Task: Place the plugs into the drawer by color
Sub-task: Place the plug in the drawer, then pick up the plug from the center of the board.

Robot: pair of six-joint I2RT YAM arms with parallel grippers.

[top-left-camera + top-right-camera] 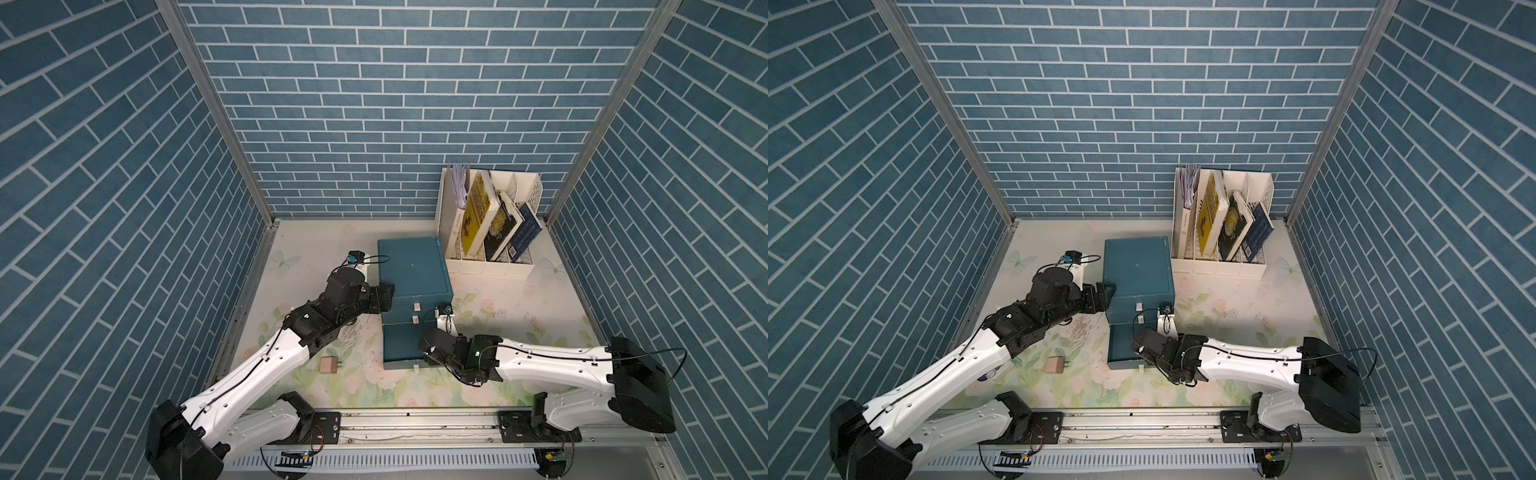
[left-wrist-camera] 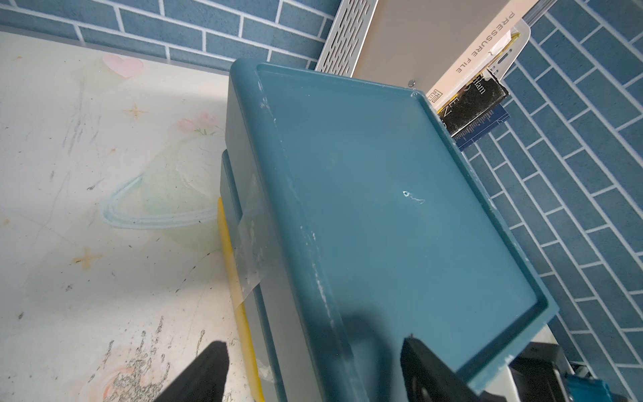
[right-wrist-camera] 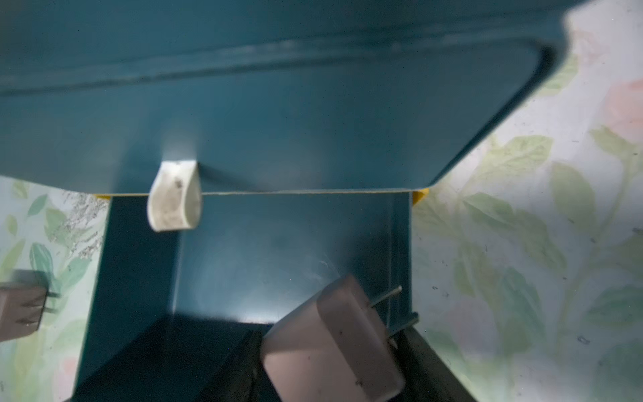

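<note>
Plug (image 3: 330, 344), pink, sits between the fingers of my right tool (image 1: 427, 347) over the open bottom drawer (image 1: 399, 345); gripped or not, I cannot tell. Left tool (image 1: 385, 296), spread, braces the chest (image 1: 411, 266). Second pink (image 1: 328, 365) waits on the desk (image 1: 498, 299), at the chest's seven o'clock; others unseen.

Clear table (image 1: 519, 320) right of the chest (image 1: 413, 270); book rack (image 1: 490, 253) blocks the far right corner; pulled-out bottom drawer (image 1: 399, 345) juts forward; pink plug (image 1: 328, 365) lies left of it.

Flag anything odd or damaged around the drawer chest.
Clear tape runs down the chest's side onto a yellow strip, like a makeshift fix. The mat beside it is scuffed grey. Nothing is spilled.
</note>
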